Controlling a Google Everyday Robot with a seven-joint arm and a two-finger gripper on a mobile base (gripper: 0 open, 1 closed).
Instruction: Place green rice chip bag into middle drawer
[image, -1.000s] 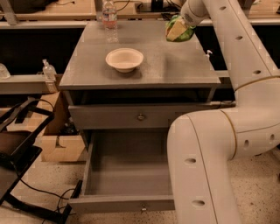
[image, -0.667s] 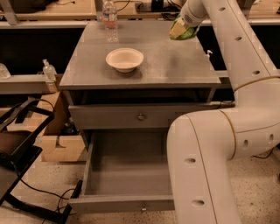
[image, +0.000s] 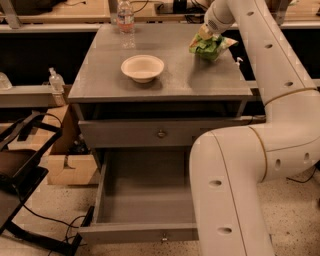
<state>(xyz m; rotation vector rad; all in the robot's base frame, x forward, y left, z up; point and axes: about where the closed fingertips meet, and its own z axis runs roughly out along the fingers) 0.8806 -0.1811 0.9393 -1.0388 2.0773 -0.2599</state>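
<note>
The green rice chip bag (image: 211, 46) hangs crumpled over the back right corner of the grey cabinet top (image: 200, 80). My gripper (image: 206, 34) is at the bag's upper edge and is shut on it, at the end of my white arm (image: 280, 65). The middle drawer (image: 145, 197) is pulled out wide open below and shows nothing inside; its front with the small knob (image: 162, 236) faces the camera. My arm's big lower link (image: 230, 200) covers the drawer's right side.
A cream round bowl (image: 142, 67) sits mid-top of the cabinet and a water bottle (image: 125, 20) stands at its back edge. The upper drawer front (image: 161, 133) is shut. A spray bottle (image: 56, 82), a cardboard box (image: 67, 167) and black chair frame (image: 20, 170) are at the left.
My gripper and the bag have shifted a little to the right and slightly lower over the cabinet's back right corner. The bowl, bottle and drawer have not moved.
</note>
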